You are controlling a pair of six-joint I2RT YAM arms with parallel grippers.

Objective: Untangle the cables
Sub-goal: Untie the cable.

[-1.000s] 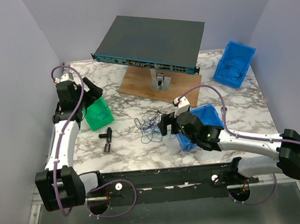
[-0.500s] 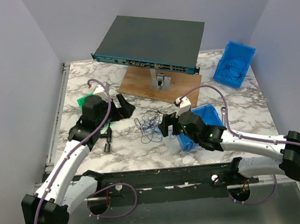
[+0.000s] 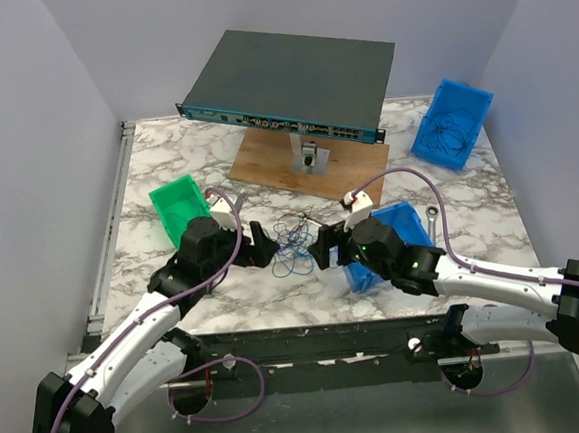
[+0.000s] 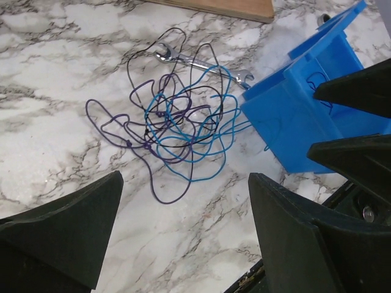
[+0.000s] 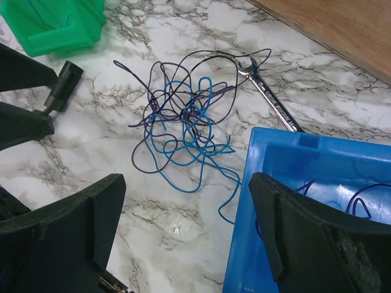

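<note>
The cables [image 3: 291,246] are a small tangle of thin blue, purple and black wires lying on the marble table between the two arms. The tangle shows in the left wrist view [image 4: 177,131] and in the right wrist view [image 5: 183,122]. My left gripper [image 3: 265,248] is open and empty, just left of the tangle. My right gripper [image 3: 324,249] is open and empty, just right of the tangle, beside a blue bin [image 3: 392,239]. Neither gripper touches the wires.
A silver wrench [image 5: 272,101] lies at the tangle's far edge. A green bin [image 3: 181,210] stands at the left, a small black tool [image 5: 61,91] near it. A network switch [image 3: 289,81] on a wooden board [image 3: 305,160] stands behind. Another blue bin [image 3: 451,124] holds wires at back right.
My left arm has swung from the green bin toward the middle and now sits next to the tangle. The right arm has barely moved.
</note>
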